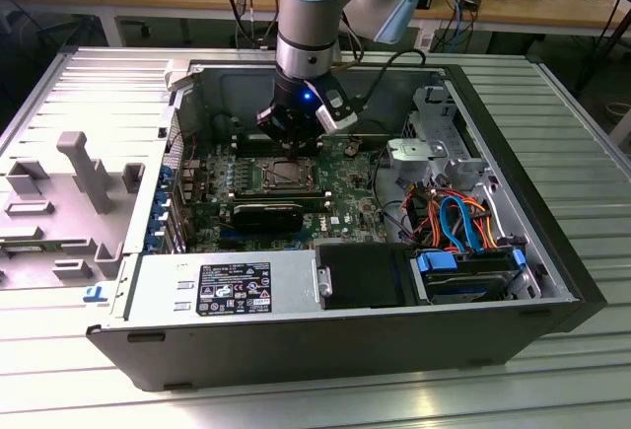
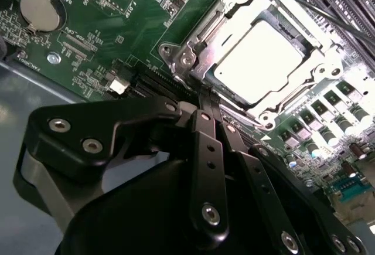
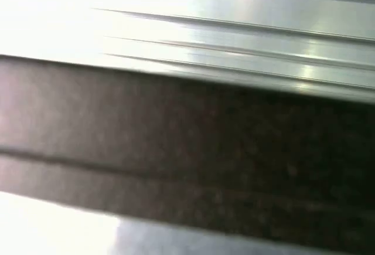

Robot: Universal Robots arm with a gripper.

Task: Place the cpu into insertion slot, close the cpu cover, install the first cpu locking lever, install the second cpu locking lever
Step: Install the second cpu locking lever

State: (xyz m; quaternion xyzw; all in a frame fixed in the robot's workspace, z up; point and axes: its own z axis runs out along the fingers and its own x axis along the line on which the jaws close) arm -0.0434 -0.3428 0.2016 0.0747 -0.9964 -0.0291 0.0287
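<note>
I see an open PC case (image 1: 552,281) on the counter (image 1: 592,133) w/ green board inside. Silver cpu (image 2: 262,55) sits in the insertion slot (image 2: 199,47), cpu cover (image 2: 319,70) down around it. Gripper (image 2: 206,99) just beside the slot, jaws clenched, holding nothing.

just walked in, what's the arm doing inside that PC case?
A single robot arm is reaching into an open computer case lying on its side. Its gripper sits low over the green motherboard, right beside the insertion slot. In the second wrist view the cpu already lies in the slot, with the silver cpu cover framing it. The fingers look closed together at the slot's edge, holding nothing that I can make out. Whether either locking lever is latched is unclear.
</note>
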